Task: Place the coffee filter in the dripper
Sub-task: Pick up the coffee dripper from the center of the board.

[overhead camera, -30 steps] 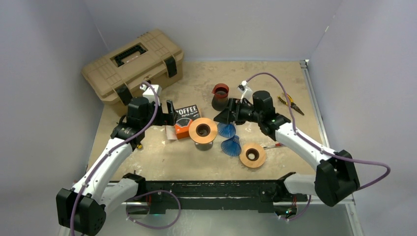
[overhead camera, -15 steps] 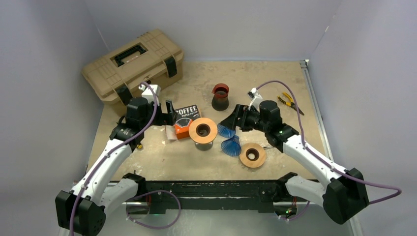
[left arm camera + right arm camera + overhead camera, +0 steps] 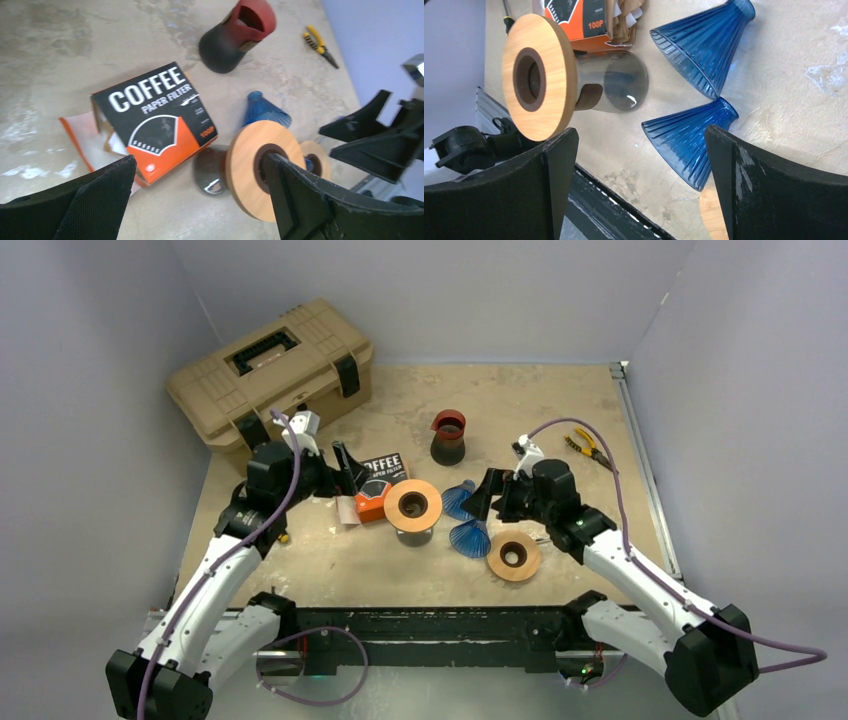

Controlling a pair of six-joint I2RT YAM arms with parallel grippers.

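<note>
Left of centre on the table (image 3: 330, 555), filter box (image 3: 381, 483): lies flat, black and orange, open end turned right, brown paper filters (image 3: 624, 22) poking out of that end.

Just right of the box, wood-collared glass holder (image 3: 431, 503): stands upright, close against the box's near right corner, dark hole in the collar facing up.

Further right, two blue ribbed dripper cones, both tipped on their sides. Far cone (image 3: 459, 502): lies beside the holder. Near cone (image 3: 470, 537): lies a little nearer, narrow end right by the far cone's rim; touching or not, cannot tell. Right of the near cone, second wooden collar (image 3: 530, 558): rests flat on the table.

Left gripper (image 3: 347, 468): hangs over the left end of the box, jaws spread wide, grips nothing, looks across the box toward the holder.

Right gripper (image 3: 478, 498): hangs just right of the far cone, points left at both cones, jaws spread wide, grips nothing.

Toward the far side, red and black cup (image 3: 448, 437): stands upright, beyond the cones. At the far right, yellow-handled pliers (image 3: 590, 448): lie flat. At the far left corner, tan toolbox (image 3: 270, 365): sits closed.
</note>
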